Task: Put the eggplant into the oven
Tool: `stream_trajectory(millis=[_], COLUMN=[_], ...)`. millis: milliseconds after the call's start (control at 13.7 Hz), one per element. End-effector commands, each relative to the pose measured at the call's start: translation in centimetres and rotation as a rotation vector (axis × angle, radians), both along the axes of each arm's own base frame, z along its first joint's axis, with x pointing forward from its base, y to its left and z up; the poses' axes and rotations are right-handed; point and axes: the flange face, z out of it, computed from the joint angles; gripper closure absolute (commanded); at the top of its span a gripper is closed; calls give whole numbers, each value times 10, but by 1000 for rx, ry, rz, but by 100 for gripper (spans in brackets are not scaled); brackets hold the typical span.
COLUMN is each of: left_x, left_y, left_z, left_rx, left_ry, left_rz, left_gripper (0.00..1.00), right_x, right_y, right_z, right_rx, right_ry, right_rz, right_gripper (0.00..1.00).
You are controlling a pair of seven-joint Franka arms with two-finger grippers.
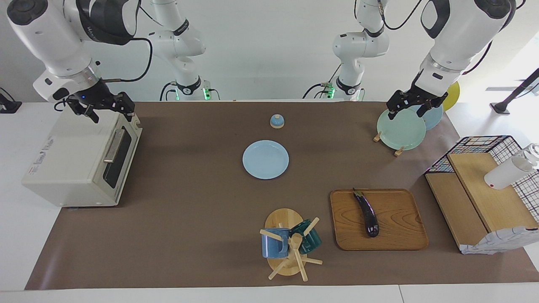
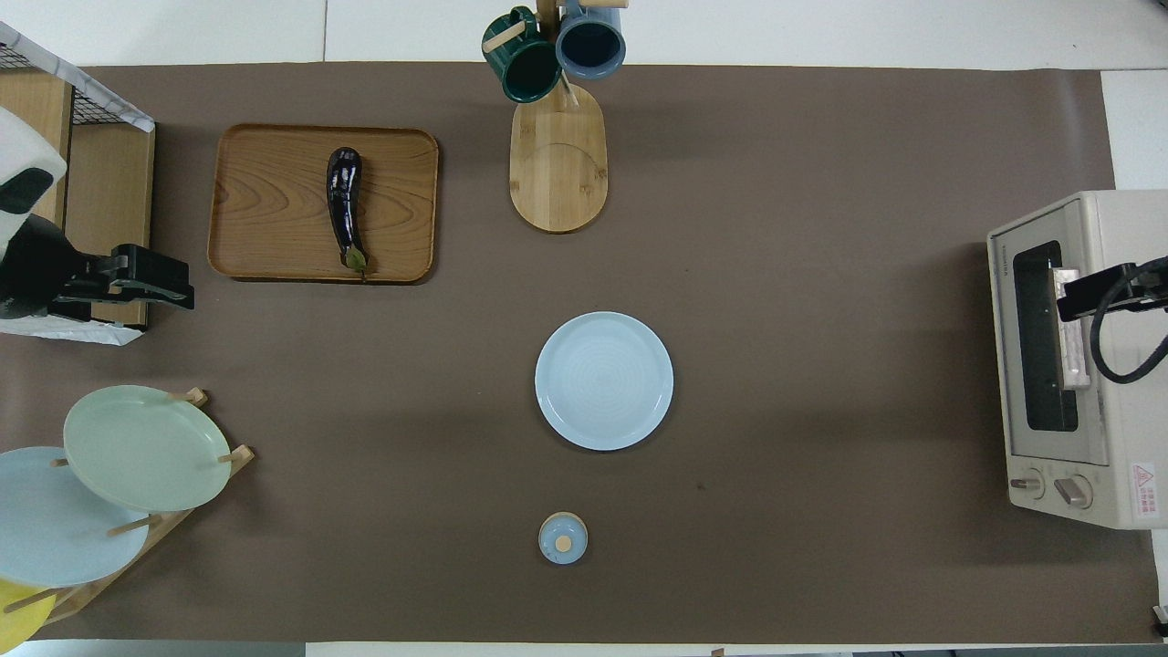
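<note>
The dark purple eggplant lies on a wooden tray toward the left arm's end of the table, farther from the robots than the blue plate. The cream oven stands at the right arm's end with its glass door shut. My right gripper hangs open over the oven's top near the door handle, holding nothing. My left gripper hangs open and empty above the edge of the wire basket, well away from the eggplant.
A light blue plate lies mid-table, with a small blue knobbed lid nearer the robots. A mug tree with two mugs stands beside the tray. A plate rack and a wire basket with wooden boards fill the left arm's end.
</note>
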Motion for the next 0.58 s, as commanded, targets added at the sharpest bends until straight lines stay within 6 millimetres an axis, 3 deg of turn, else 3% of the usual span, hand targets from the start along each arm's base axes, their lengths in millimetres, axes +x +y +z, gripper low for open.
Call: stream_trajectory(millis=[0, 510], left_x=[0, 4], left_y=[1, 1], left_z=[3, 9], left_rx=[7, 0], left_ry=[-4, -47], left_rz=[-10, 4], left_gripper=[0, 0], right_x=[-4, -4], right_y=[2, 3], right_z=[3, 3], right_rx=[25, 25], right_ry=[2, 0], right_rz=[-9, -7], right_gripper=[0, 0])
